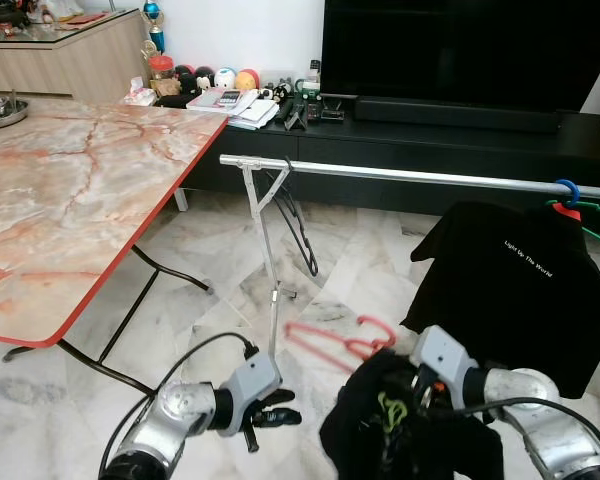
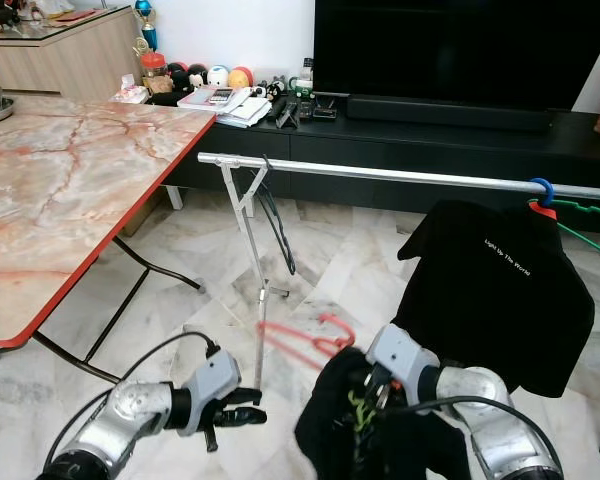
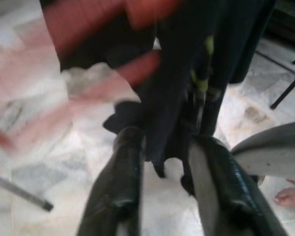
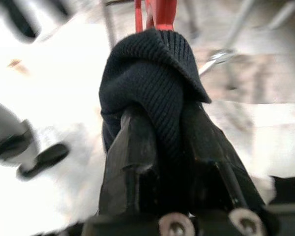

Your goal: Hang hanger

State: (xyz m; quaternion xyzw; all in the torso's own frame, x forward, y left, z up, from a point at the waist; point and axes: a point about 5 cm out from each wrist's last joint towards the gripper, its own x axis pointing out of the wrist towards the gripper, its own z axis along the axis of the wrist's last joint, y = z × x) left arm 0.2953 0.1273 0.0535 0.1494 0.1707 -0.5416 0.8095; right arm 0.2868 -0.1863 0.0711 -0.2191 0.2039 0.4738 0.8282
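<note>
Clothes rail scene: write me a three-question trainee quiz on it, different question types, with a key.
1. True or false: the right gripper is shut on a dark garment that carries a red hanger.
2. Multiple choice: what already hangs on the metal rail at the robot's right?
A. a white towel
B. a black T-shirt with small white print
C. a yellow raincoat
3. Fill in: the left gripper is held low beside the garment, its fingers ____.

Key: 1 true; 2 B; 3 open, with nothing between them.
</note>
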